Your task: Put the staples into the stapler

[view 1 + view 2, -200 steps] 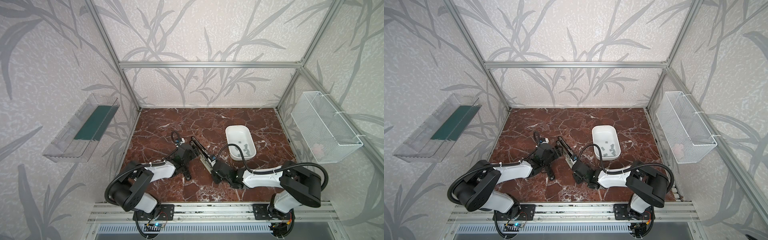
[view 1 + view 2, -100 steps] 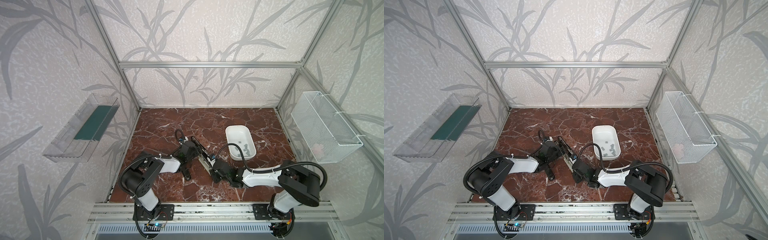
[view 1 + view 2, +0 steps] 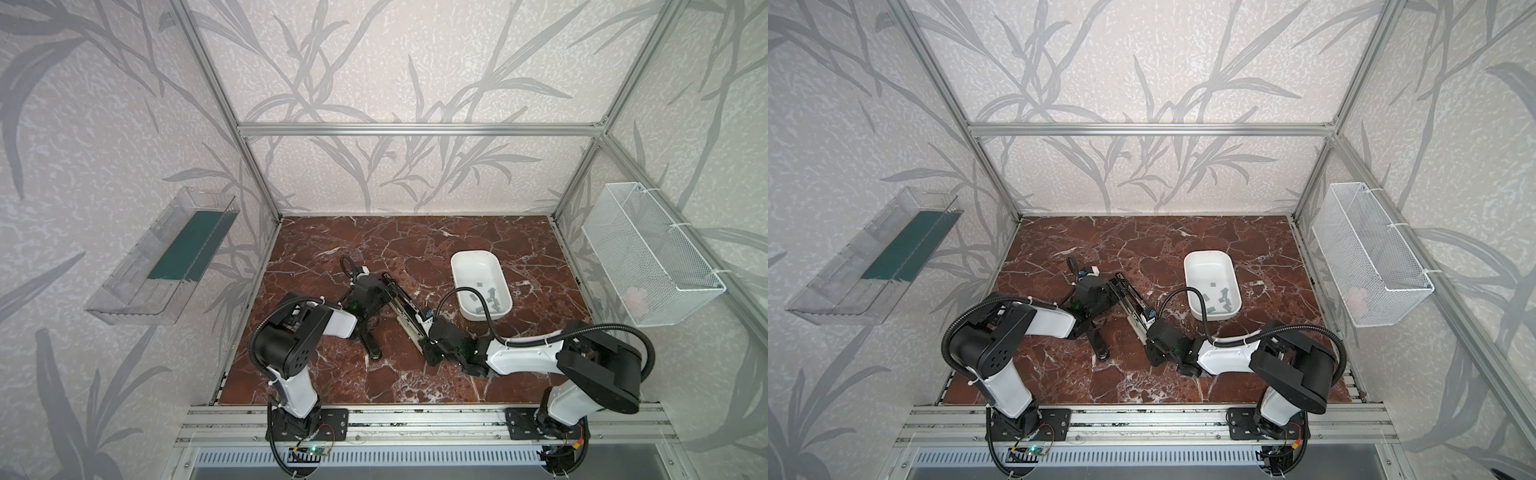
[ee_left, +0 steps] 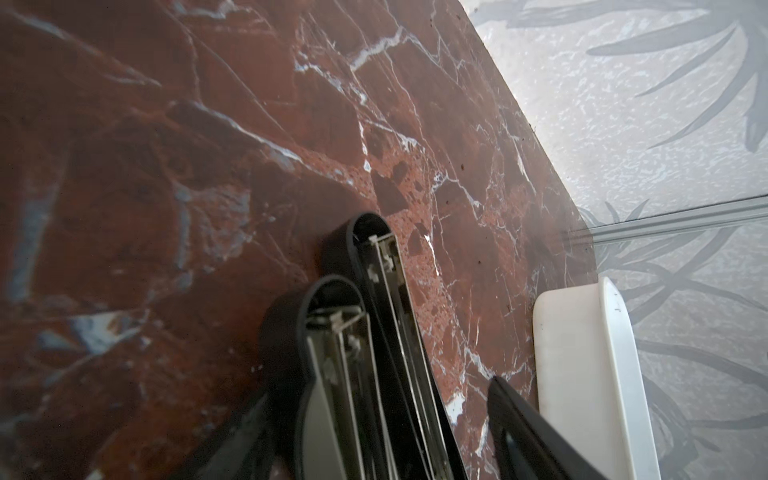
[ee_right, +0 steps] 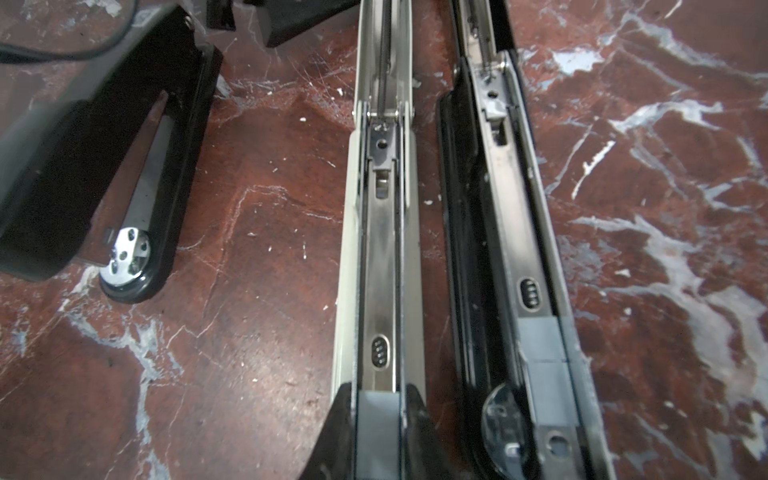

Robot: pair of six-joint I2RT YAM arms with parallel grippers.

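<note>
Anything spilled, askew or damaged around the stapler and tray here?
Nothing stands out. The stapler lies fanned open on the table, its top cover swung back, as loading needs. The staples lie jumbled in the white tray; none shows loose outside it.

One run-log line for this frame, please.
phase: loading staples | left fingers: open, straddling opened stapler | right fingers: shut on stapler magazine | spare staples: in white tray
</note>
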